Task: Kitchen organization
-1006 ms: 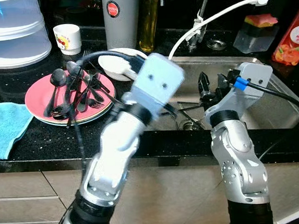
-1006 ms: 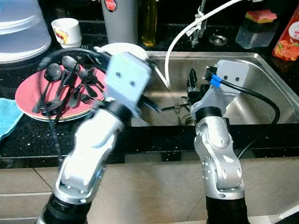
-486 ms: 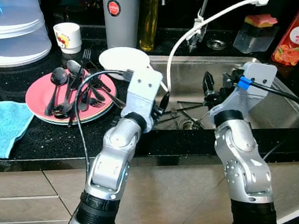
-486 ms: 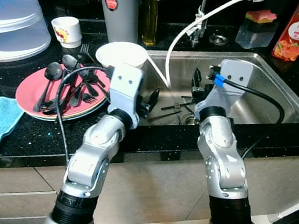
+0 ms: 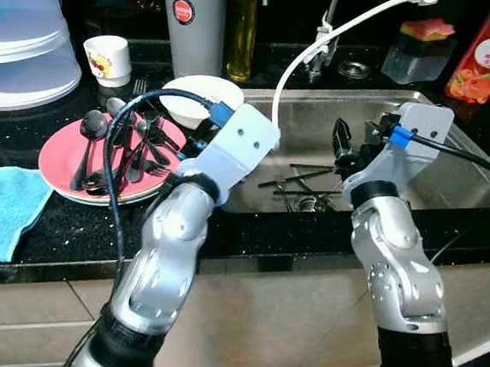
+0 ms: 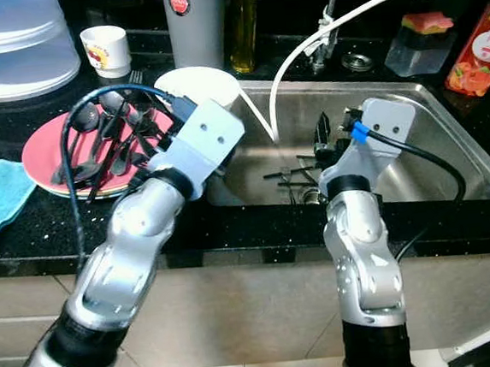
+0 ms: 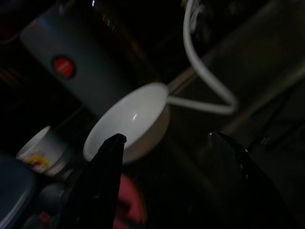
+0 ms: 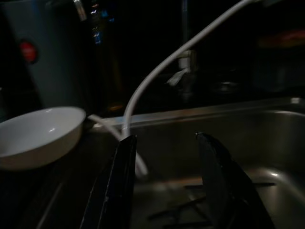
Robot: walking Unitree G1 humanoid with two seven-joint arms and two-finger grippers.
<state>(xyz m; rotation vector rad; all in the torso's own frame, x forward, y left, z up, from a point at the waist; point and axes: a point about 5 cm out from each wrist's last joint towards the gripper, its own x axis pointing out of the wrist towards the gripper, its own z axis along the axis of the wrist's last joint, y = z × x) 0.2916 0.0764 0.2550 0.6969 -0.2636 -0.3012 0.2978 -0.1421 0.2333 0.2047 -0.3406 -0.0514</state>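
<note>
Left wrist view: my left gripper [image 7: 164, 143], fingers apart and empty, faces the round white bowl [image 7: 128, 119] at the steel sink's [image 5: 449, 165] left rim. My right gripper [image 8: 164, 143], also spread and empty, hangs over black cutlery [image 5: 300, 179] in the sink; I judge grasping the bowl's rim comes next.

No text legible. Grey canister [image 5: 197, 24] beyond the left pincer [image 7: 167, 143] has a red round logo, lettering too small. Red pouch [image 5: 481, 60] past the right pincer [image 8: 164, 143]: script unreadable. Cup [image 5: 107, 60] print unreadable.
</note>
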